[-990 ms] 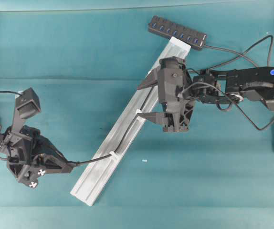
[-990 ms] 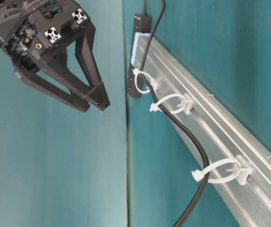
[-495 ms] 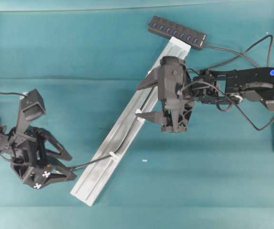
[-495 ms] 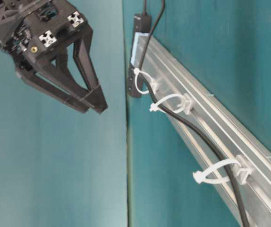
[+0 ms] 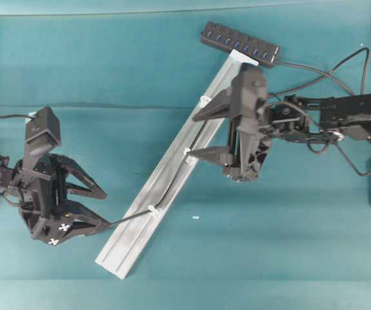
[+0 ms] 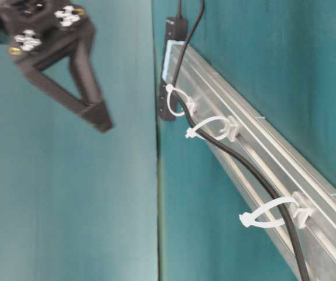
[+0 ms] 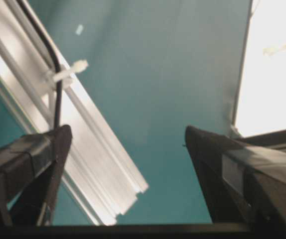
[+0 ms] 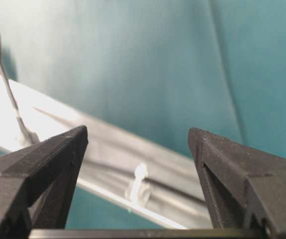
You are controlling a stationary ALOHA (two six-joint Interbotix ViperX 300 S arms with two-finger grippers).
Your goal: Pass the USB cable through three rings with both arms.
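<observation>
Left gripper has let go and spread wide; USB cable lies threaded; right gripper wide; no legible writing.

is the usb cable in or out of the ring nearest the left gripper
In. The USB cable runs through that ring along the rail; the open left gripper is beside it.

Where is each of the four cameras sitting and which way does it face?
Overhead exterior: looks straight down on the aluminium rail, both arms, open left gripper and open right gripper.
Table-level exterior: sits low, sighting along the rail at the USB cable running through the three rings; one gripper shows at upper left.
Left wrist: looks out between its open fingers at the rail's end.
Right wrist: looks down between its open fingers at one ring.
All four views show the rail.
</observation>
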